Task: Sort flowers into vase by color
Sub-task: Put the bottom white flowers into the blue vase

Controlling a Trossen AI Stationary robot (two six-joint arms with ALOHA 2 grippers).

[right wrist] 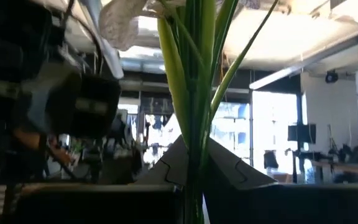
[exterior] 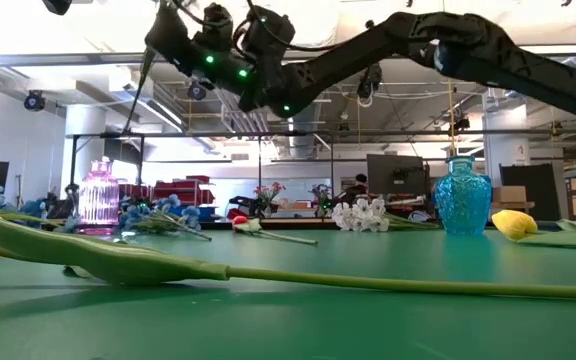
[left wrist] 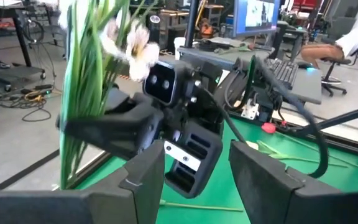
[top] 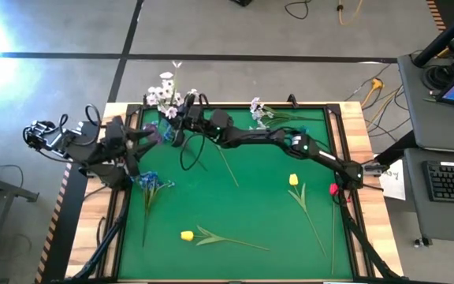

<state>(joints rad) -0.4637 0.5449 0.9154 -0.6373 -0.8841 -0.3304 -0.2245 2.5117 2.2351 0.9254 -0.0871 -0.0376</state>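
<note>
Above the green surface (top: 243,205) at about eleven o'clock, the right gripper (top: 181,117) has its jaws clamped on a white flower spray (top: 164,91), apparently for vase placement, while the left gripper (top: 150,134) alongside has jaws apart.

Bright overhead light – glare at high view's top-left corner; nr stem (exterior: 268,272) blurry in low view.
</note>
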